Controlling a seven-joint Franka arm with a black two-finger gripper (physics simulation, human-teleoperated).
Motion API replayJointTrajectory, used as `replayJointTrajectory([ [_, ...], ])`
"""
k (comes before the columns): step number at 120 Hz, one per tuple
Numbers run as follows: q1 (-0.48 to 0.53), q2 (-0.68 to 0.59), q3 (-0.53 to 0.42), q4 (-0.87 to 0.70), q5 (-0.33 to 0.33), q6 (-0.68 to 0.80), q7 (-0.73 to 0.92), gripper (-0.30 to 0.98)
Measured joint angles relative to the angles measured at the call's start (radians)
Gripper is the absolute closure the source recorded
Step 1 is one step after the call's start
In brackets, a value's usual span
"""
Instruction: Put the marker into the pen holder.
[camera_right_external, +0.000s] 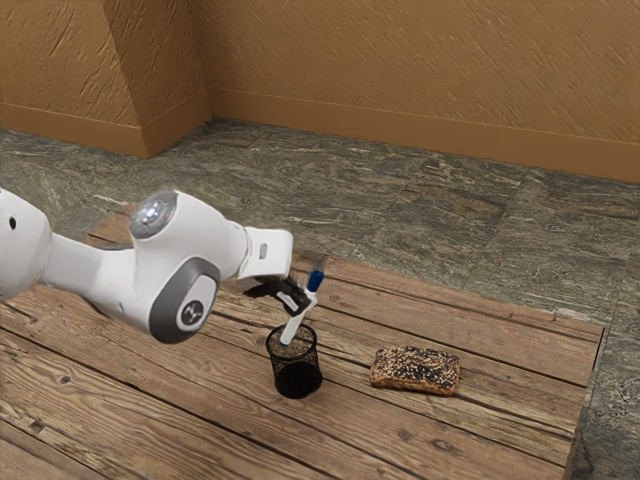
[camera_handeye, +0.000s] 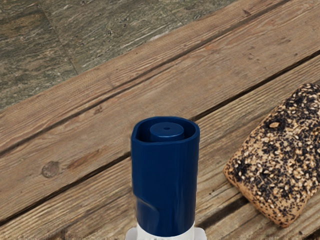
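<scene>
My gripper (camera_right_external: 302, 299) is shut on the marker (camera_right_external: 292, 328), holding its white body below the blue cap (camera_right_external: 315, 281). The marker leans, cap end up. Its lower end overlaps the mouth of the black mesh pen holder (camera_right_external: 298, 378), which stands upright on the table; how deep the tip reaches inside, I cannot tell. In the wrist view the blue cap (camera_handeye: 165, 185) rises large from the lower edge, with a bit of white body under it.
A seeded bread loaf (camera_right_external: 415, 370) lies on the wooden table (camera_right_external: 500, 440), a short way from the pen holder toward the exterior view's right. The wrist view has the same loaf (camera_handeye: 282, 155) beside the marker. Stone floor (camera_right_external: 420, 230) lies beyond the table's edge.
</scene>
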Motion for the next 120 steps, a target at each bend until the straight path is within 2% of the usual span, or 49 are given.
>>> replayJointTrajectory([
  [14,0.002,0.015,-0.001,0.0,-0.002,0.005,0.002,0.72],
  [36,-0.002,0.014,0.002,0.0,-0.002,0.004,-0.001,0.35],
  [56,-0.016,0.012,0.014,0.023,-0.009,-0.048,-0.003,0.16],
  [68,-0.093,0.02,0.111,0.183,-0.003,-0.296,-0.008,0.1],
  [92,-0.149,0.078,0.25,0.715,0.126,-0.948,-0.055,0.04],
  [103,-0.076,0.123,0.283,0.864,0.166,-1.162,-0.087,0.03],
  [112,0.002,0.137,0.305,0.907,0.185,-1.28,-0.111,0.02],
  [120,0.026,0.136,0.317,0.919,0.194,-1.355,-0.13,0.01],
])
